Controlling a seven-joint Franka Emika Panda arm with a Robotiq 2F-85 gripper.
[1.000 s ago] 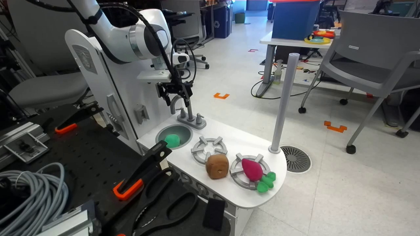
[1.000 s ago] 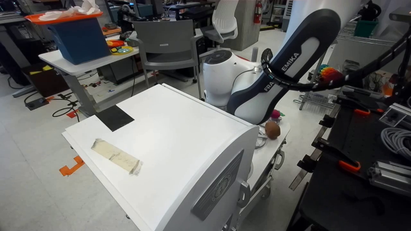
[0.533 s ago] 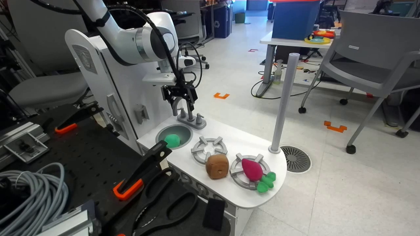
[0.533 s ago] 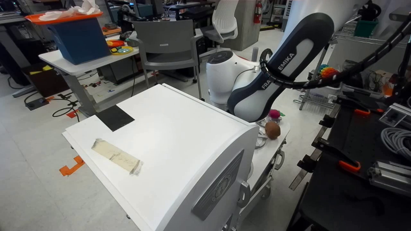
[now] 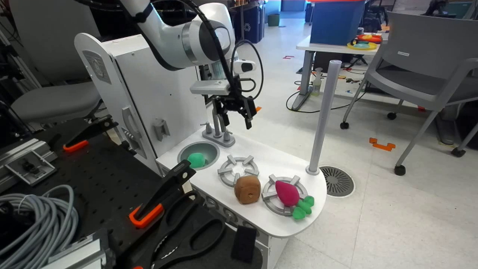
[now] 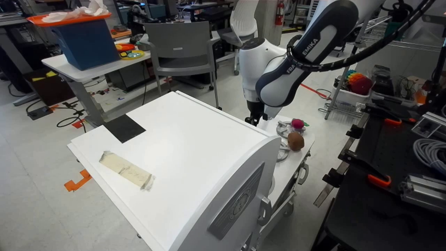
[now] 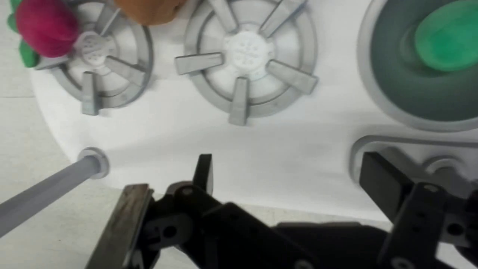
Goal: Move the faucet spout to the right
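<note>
The grey faucet (image 5: 216, 125) stands on the white toy counter behind the sink, in an exterior view. Its spout is partly hidden behind my gripper; two grey bars show close together, and its curved end no longer hangs on the left. My gripper (image 5: 237, 123) points down to the right of the faucet, fingers apart. Its nearer finger is right beside the spout; I cannot tell if they touch. In the wrist view the gripper (image 7: 291, 172) is open with nothing between its fingers. The faucet base (image 7: 358, 149) shows there, partly behind one finger. The gripper (image 6: 253, 120) also shows in an exterior view.
The sink (image 5: 180, 153) holds a green toy (image 5: 196, 160). A brown toy (image 5: 247, 189) sits by a burner (image 5: 224, 179), and a pink-and-green toy (image 5: 287, 193) lies on another burner. A tall grey pole (image 5: 324, 119) rises at the counter's far end. A white cabinet (image 5: 149, 86) stands beside the sink.
In an exterior view, my arm and gripper have moved right, past the faucet. The spout's arch hung on the left between the fingers before; it has swung away from that side.
</note>
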